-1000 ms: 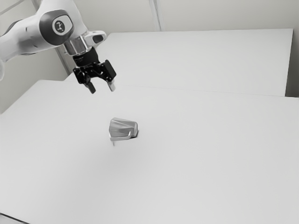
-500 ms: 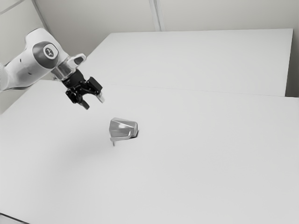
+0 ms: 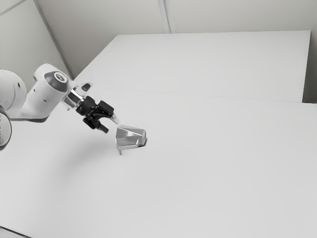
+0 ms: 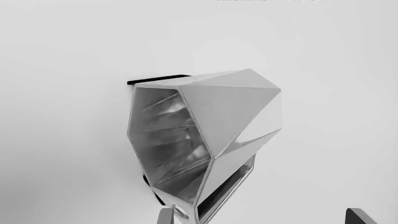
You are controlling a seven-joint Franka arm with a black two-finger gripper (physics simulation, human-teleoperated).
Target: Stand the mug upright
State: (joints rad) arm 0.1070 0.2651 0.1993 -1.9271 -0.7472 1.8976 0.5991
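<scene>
Exterior view: the mug (image 3: 131, 137) lies on its side on the table (image 3: 208, 173), mouth facing the gripper (image 3: 110, 125), its fingers spread wide and empty, presumably to fit around handle or body.

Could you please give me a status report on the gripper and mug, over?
Gripper open, near mug. Mug on its side. Handle close to one fingertip, possibly in the way.

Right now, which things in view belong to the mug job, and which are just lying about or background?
Part of the job:
mug, lying on its side
gripper, open, near the mug
table, under the mug

Just background:
white surface beyond the table
pale wall
</scene>
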